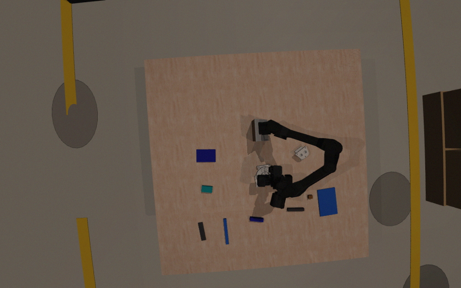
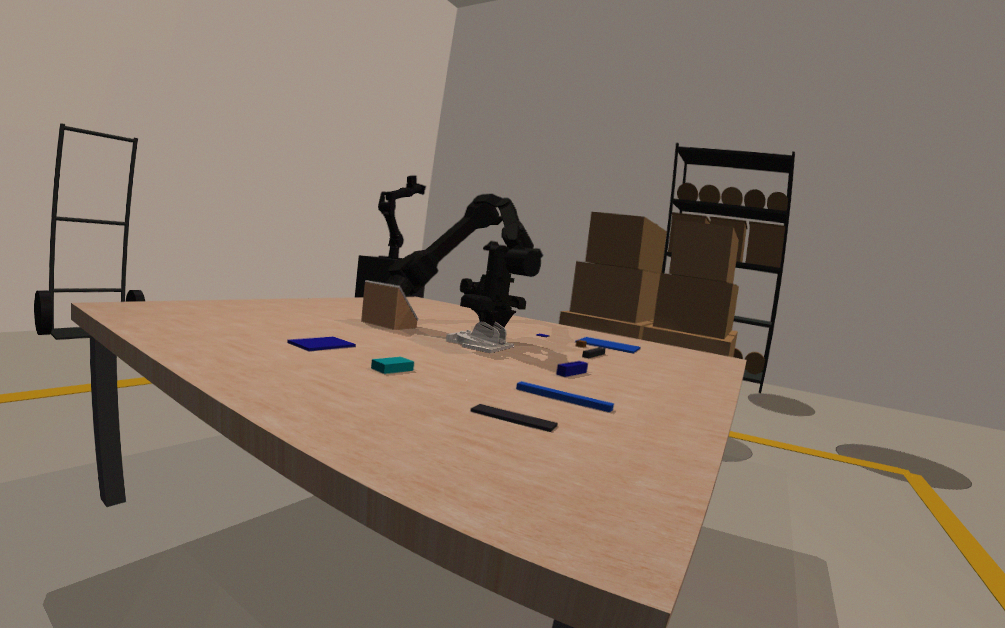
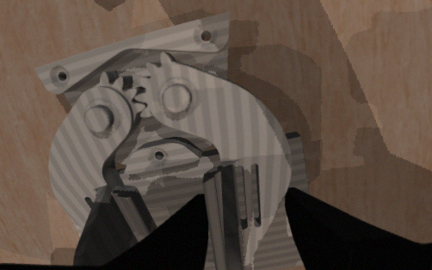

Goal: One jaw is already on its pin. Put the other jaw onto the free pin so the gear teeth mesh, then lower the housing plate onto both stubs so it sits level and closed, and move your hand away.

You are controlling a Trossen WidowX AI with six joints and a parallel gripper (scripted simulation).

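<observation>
The base (image 3: 174, 39) (image 1: 258, 167) lies on the table under the two grey jaws. The left jaw (image 3: 70, 142) surrounds one round pin, and the right jaw (image 3: 243, 125) (image 2: 490, 332) surrounds the other. Their gear teeth lie against each other between the pins and look interleaved; how deep the right jaw sits is unclear. My gripper (image 3: 246, 200) (image 2: 496, 321) is shut on the right jaw, one black finger on each side of its lower part. The housing plate (image 1: 303, 153) lies apart on the table, to the right of the base in the top view.
A wedge-shaped block (image 2: 387, 306) stands near the arm's mount. A dark blue plate (image 1: 205, 155) (image 2: 320, 343), a teal block (image 1: 207, 189) (image 2: 392, 364), a large blue plate (image 1: 327, 201) and several small bars lie around the base. The arm bends over the table's right half in the top view.
</observation>
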